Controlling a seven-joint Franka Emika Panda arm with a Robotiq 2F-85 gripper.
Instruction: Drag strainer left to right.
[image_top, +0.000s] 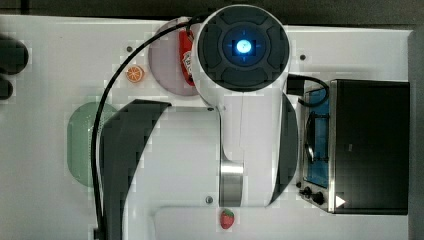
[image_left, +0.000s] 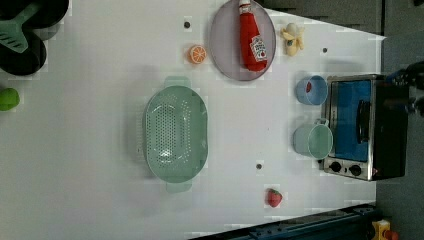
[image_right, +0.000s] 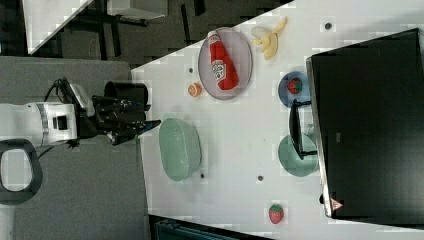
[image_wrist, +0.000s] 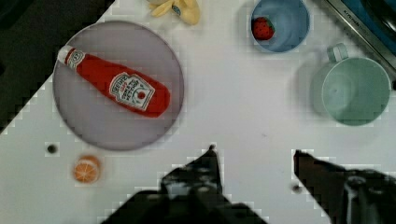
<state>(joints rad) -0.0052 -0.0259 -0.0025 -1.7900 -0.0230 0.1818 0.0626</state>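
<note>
Gripper (image_wrist: 254, 161) closest to the wrist cam: two dark fingers (image_wrist: 205, 168) spread fairly wide, nothing between them, just bare white table (image_wrist: 243, 107) under the gap. In the right view the gripper (image_right: 150, 123) hangs high above the table, tips well clear of the strainer (image_right: 180, 148) rim, no contact. Top view: the arm (image_top: 242, 100) blocks most of the table, strainer (image_top: 82, 142) only half visible at the top view's left, plate partly covered. Strainer (image_left: 175, 133) sits mid-table in the left view, open side up, long axis running up-down in the left view, tab handles at both ends. Ketchup bottle (image_wrist: 114, 87) lies on the grey plate (image_wrist: 93, 126), orange slice (image_wrist: 86, 169) near it, green cup (image_wrist: 356, 91) and blue cup (image_wrist: 280, 23) with a strawberry (image_wrist: 263, 28) by the toaster oven (image_left: 362, 127).
</note>
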